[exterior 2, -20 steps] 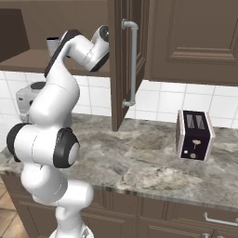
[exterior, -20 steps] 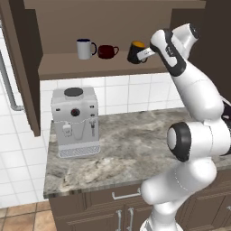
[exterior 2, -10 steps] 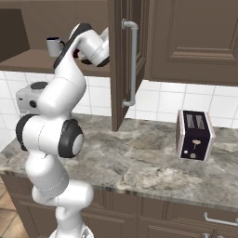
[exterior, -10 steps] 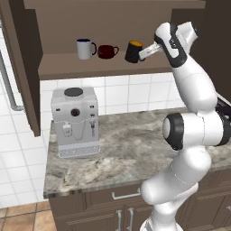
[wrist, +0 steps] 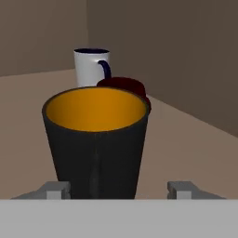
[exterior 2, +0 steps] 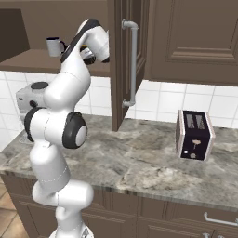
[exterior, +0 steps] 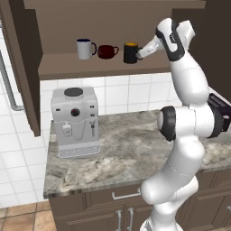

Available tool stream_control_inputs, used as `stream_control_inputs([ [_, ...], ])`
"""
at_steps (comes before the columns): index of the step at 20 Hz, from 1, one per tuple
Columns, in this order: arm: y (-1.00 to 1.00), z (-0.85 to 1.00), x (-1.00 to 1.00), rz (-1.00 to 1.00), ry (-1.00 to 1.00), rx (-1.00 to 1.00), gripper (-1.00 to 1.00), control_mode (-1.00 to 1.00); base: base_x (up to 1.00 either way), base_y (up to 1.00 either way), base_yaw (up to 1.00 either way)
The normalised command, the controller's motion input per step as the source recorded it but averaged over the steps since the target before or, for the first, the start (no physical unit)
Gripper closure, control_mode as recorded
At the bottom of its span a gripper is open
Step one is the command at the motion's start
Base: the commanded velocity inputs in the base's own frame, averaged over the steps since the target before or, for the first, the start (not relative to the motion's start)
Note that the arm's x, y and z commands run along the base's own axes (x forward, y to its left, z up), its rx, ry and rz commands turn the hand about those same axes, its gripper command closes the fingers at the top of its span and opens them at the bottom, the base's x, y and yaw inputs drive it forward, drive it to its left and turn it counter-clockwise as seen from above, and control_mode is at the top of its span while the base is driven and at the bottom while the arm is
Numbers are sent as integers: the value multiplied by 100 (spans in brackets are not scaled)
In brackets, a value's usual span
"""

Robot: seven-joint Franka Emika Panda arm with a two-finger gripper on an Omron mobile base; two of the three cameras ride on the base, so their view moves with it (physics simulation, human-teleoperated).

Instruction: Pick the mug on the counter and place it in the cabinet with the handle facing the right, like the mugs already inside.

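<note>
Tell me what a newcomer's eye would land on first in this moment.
The tall white arm reaching up into the cabinet, its hand right beside the black mug that stands upright on the shelf. The mug's orange-yellow inside glows in the hand view, with the hand's fingers standing apart on either side. On the shelf to its left sit a dark red cup and a white mug.

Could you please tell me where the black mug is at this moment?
In the left base view the black mug stands upright on the cabinet shelf, rightmost in the row, beside the dark red cup, with the gripper at its right side.
</note>
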Motion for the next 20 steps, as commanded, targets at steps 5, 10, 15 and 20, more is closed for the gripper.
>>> stream_control_inputs([
  [5, 3, 0, 1, 12, 0, -3, -100, -100, 0, 0, 0],
  [10, 4, 0, -16, 4, -2, -18, -100, -100, 0, 0, 0],
  [15, 0, 0, -21, 0, -9, -24, -100, -100, 0, 0, 0],
  [20, 0, -7, -18, 0, -11, -20, -100, -100, 0, 0, 0],
])
